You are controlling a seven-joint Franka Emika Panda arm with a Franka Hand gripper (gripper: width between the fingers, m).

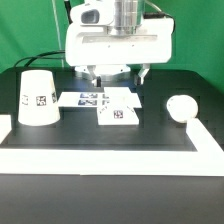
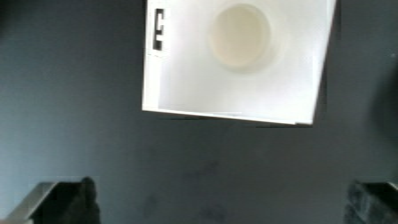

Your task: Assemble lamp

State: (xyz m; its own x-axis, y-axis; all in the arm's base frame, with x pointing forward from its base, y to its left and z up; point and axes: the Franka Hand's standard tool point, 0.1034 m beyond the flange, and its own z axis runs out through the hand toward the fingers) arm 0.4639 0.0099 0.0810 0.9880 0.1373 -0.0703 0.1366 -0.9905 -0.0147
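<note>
- Black matte table (image 1: 100, 135) carries all the loose parts; a white raised rim (image 1: 100, 160) runs along its near edge and up both sides, and a green backdrop (image 1: 20, 30) stands behind it.
- The flat square white plastic base (image 1: 118, 112) of the lamp lies near the middle of the table, with black-and-white tags on its side.
- In the wrist view the base (image 2: 240, 60) shows a shallow round hollow in its top face and a dark tag strip along one edge.
- The thin flat white marker board (image 1: 85, 98) lies just beside the base, toward the exterior view's left; whether the two touch cannot be told.
- The tapered white cup-like shade (image 1: 38, 97) stands upright on its wide end at the exterior view's left, a square tag on its side.
- The round white bulb (image 1: 180, 106) rests well apart from the base, at the exterior view's right, near the rim.
- The big white robot arm (image 1: 115, 40) hangs over the middle of the table, and its gripper (image 1: 116, 75) is above the base without touching it.
- The gripper (image 2: 217, 205) is spread wide, its dark fingers (image 2: 63, 200) at the outer edges of the wrist view, with only bare table between them.
</note>
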